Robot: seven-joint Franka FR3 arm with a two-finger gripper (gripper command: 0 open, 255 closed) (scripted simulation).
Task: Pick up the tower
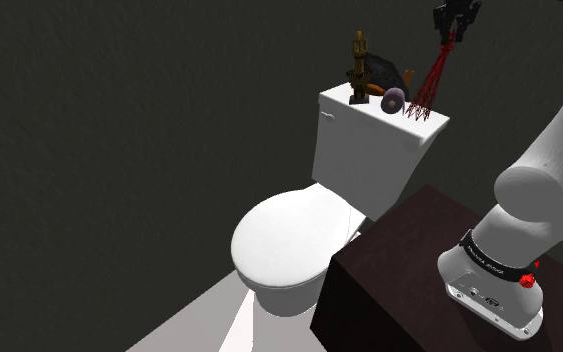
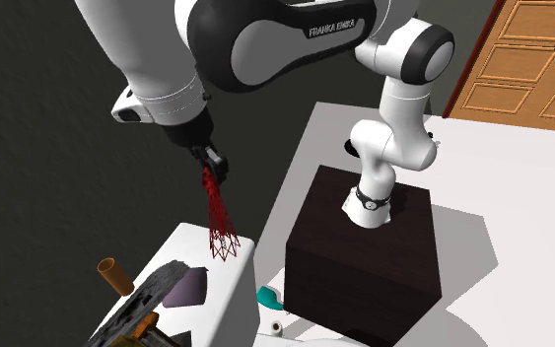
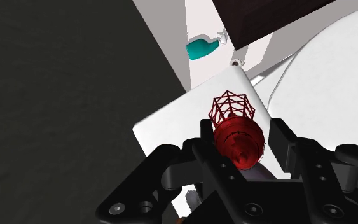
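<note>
The gripper [image 1: 456, 18] is clamped on the tip of the red lattice tower [image 1: 431, 80], which slants down below it. The tower's base seems to touch the white toilet tank [image 1: 364, 155] beneath, though I can't be sure.

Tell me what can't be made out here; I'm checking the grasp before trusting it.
- Shoulder view: the claw is cut by the top edge.
- Wrist view: the top of the tower hides whether its base touches the tank lid.
- Second exterior view: the dark object is cut by the bottom edge.
- Wrist view: the teal thing is too small to name.
</note>
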